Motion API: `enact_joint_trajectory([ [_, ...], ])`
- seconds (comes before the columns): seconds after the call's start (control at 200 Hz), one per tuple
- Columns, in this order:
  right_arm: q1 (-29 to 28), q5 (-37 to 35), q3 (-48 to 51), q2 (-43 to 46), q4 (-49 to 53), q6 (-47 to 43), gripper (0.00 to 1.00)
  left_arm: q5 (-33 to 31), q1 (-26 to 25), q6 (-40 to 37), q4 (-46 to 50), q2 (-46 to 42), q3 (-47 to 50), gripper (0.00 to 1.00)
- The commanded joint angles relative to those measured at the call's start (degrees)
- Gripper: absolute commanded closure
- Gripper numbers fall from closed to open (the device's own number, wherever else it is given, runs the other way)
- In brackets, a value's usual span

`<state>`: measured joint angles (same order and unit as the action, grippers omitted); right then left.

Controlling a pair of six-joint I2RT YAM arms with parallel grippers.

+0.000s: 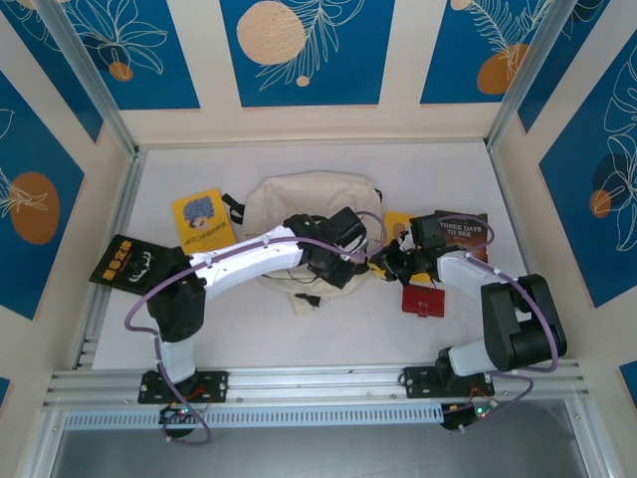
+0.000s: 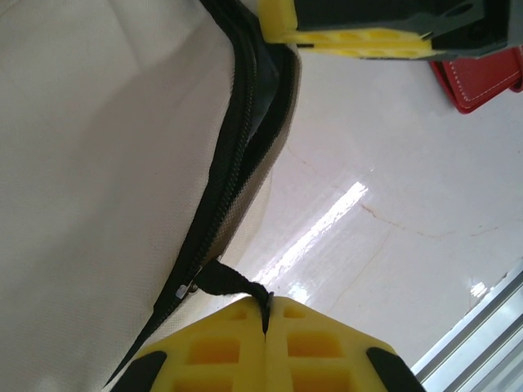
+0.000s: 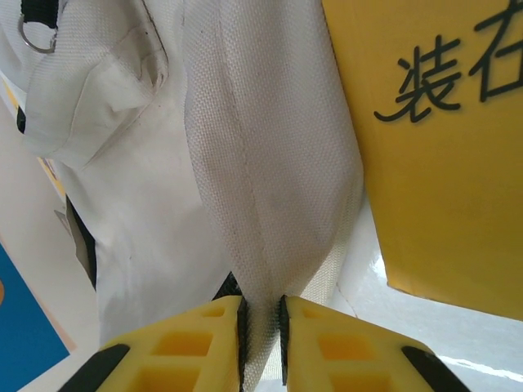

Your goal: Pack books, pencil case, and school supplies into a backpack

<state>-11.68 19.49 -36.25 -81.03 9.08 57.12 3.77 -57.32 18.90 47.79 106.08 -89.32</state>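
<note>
Backpack (image 1: 299, 199) lies central from above, both arms meeting at its right edge, the dark-red pencil case (image 1: 426, 299) just beside them and the brown book (image 1: 466, 231) behind. Over to the left wrist: the left gripper (image 2: 265, 322) is clamped tight on the black zipper pull (image 2: 233, 280). Right wrist: the right gripper (image 3: 261, 322) pinches a fold of cream fabric beside the yellow book (image 3: 441, 147). Best play, I'd say: draw the pull straight along the zipper (image 2: 237, 163) while the right keeps the cloth taut.

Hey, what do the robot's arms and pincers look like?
The left arm and right arm have white links, black joints and loose purple cables. The left pincer and right pincer have yellow fingers with rectangular pockets and black trim.
</note>
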Motion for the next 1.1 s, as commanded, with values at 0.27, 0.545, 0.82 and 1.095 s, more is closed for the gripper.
enact_joint_trajectory([
  [0.27, -0.4, -8.4, -5.2, -1.8, 5.4, -6.7, 0.87, -4.0, -0.2, -2.9, 5.1, -1.5, 3.9, 1.0],
  [0.545, 0.1, -15.1, -10.5, -6.7, 6.3, -10.8, 0.88, -7.3, 2.2, -2.7, 8.0, -5.6, 10.3, 1.0],
  [0.82, 1.9, -16.7, -16.5, -13.2, 5.7, -12.9, 0.89, -10.0, 7.0, -1.5, 8.2, -11.2, 18.2, 1.0],
  [1.095, 2.9, -10.4, -19.4, -12.4, 6.1, -15.4, 0.78, -7.7, 9.9, -2.3, 5.7, -13.6, 20.7, 1.0],
])
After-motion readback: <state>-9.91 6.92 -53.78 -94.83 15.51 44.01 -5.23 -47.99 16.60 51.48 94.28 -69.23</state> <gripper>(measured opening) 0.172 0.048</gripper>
